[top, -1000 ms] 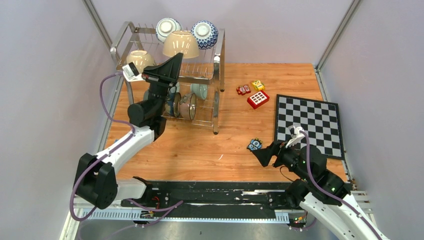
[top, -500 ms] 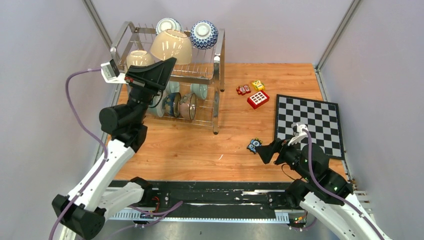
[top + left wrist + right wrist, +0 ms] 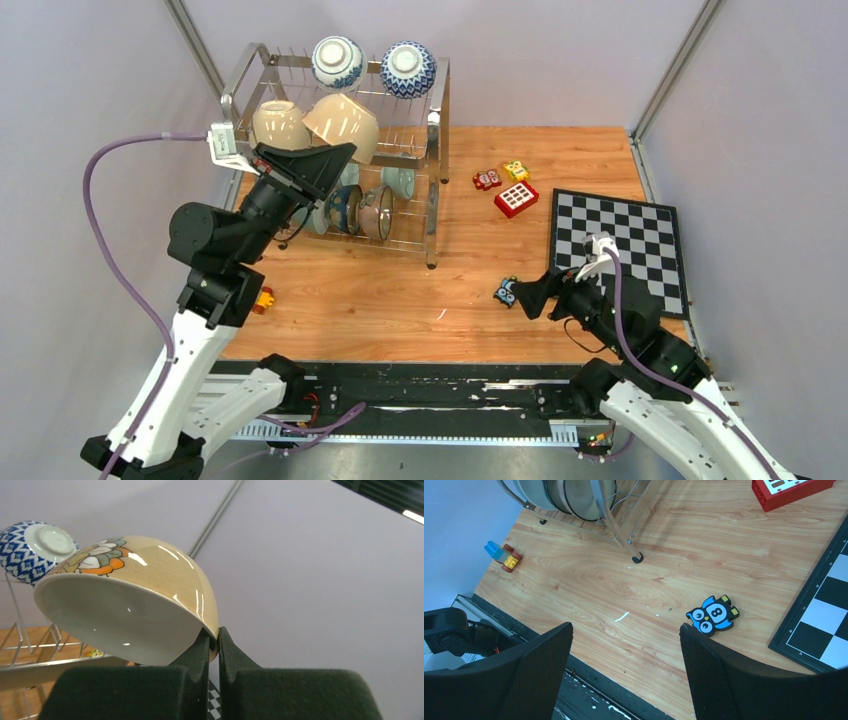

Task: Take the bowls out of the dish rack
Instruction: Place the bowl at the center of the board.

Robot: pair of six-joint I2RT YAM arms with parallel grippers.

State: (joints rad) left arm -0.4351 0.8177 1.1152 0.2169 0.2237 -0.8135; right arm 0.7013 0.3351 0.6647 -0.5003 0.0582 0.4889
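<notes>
The steel wire dish rack (image 3: 437,120) stands at the back left. My left gripper (image 3: 345,152) is shut on the rim of a cream bowl (image 3: 340,120) with a flower pattern and holds it up over the rack's top tier; the wrist view shows the bowl (image 3: 130,605) tilted, rim pinched between my fingers (image 3: 197,652). A second cream bowl (image 3: 277,122) and two blue-and-white bowls (image 3: 337,59) (image 3: 408,67) sit on the top tier. Several bowls (image 3: 372,210) stand on edge in the lower tier. My right gripper (image 3: 528,294) is open and empty above the table.
A chessboard (image 3: 620,250) lies at the right. Toy blocks (image 3: 516,197) lie to the left of it, a blue owl piece (image 3: 713,614) by my right gripper, and small blocks (image 3: 503,556) near the left edge. Steel frame posts rise at the back corners.
My left arm has pulled back and to the left, carrying the cream bowl nearer, off its earlier place in front of the blue-and-white bowl. My right gripper shifted slightly.
</notes>
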